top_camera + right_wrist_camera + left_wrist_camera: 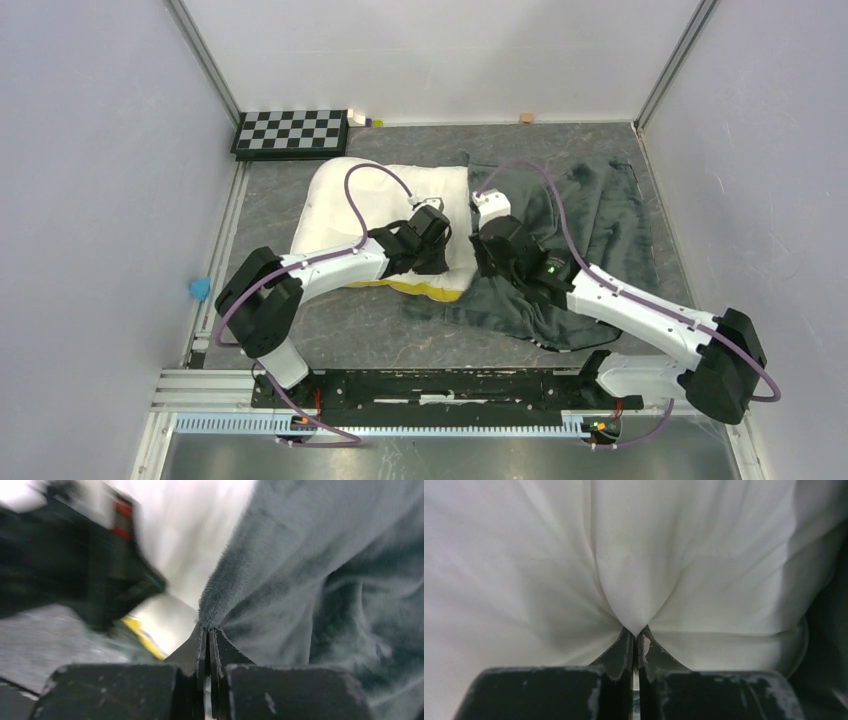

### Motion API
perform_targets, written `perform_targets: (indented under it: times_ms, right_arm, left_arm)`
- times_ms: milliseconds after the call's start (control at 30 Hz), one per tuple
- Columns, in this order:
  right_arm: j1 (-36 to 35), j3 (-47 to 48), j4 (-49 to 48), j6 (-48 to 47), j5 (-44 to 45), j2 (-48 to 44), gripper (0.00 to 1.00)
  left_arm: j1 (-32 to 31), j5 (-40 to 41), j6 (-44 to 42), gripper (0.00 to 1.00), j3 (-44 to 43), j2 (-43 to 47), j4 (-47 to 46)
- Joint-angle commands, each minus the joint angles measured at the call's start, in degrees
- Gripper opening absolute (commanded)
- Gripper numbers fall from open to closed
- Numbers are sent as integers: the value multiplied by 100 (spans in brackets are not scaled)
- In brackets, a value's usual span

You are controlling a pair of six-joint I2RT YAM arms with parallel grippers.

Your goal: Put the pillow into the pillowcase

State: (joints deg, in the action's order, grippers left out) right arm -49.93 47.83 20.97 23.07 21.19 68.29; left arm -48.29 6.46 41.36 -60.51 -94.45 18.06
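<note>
**Both arms pinched on at the seam where pillow meets case**

- Plump cream-white quilted pillow (345,200) lies left of centre on the grey mottled table mat (370,330), with a yellow band (432,290) along its near edge.
- Soft dark grey-green plush pillowcase (600,215) is spread directly to the pillow's right. Its left edge touches the pillow's right edge. Mostly the plush face shows, with a bit of black-and-white stripes at the near edge.
- Left gripper (635,632): jaws closed on a fold of the pillow's smooth white cover, with creases fanning out from the pinch.
- Right gripper (207,630): jaws closed on a fuzzy edge of the pillowcase, just beside the left gripper.
- Key relation: the case lies to the right of the pillow, so the pillow has to travel rightward. The left arm is on the pillow side and the right arm on the case side.
- I cannot tell whether the pinched edge is the mouth, or one layer or two.
- The pillow's long axis is hard to judge under the arm.
- Both materials are limp and will sag and drag.
</note>
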Motion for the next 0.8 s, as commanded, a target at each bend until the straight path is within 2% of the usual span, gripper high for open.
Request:
perform_targets:
  times_ms: [0,100,167,233,333,500,633,700,767]
  right_arm:
    - [-372,1259,29,-199,-224,116,0]
    - [-625,1684,33,-203,-334,273,0]
    - [-688,1636,-183,-133,-589,358,0]
    - [-682,1317,-474,-11,-803,420,0]
    - [-678,645,-732,223,-681,471,0]
    - [-475,-660,-1230,614,-409,89,0]
    - [-250,-911,-1321,623,-452,-37,0]
    - [-245,-791,-1236,536,-456,16,0]
    - [-249,-681,-1160,444,-458,31,2]
  left_arm:
    - [-14,-54,413,2,153,-282,-480]
    - [-13,-23,477,2,160,-394,-576]
    - [-13,-38,579,3,153,-414,-661]
    - [-6,-88,691,2,96,-270,-750]
    - [24,-58,947,2,-88,204,-635]
    - [34,-379,1892,2,45,912,-980]
    - [-162,-218,2161,3,211,929,-1129]
    - [-138,-179,2028,10,239,866,-987]
    - [-98,-89,1808,27,317,1007,-883]
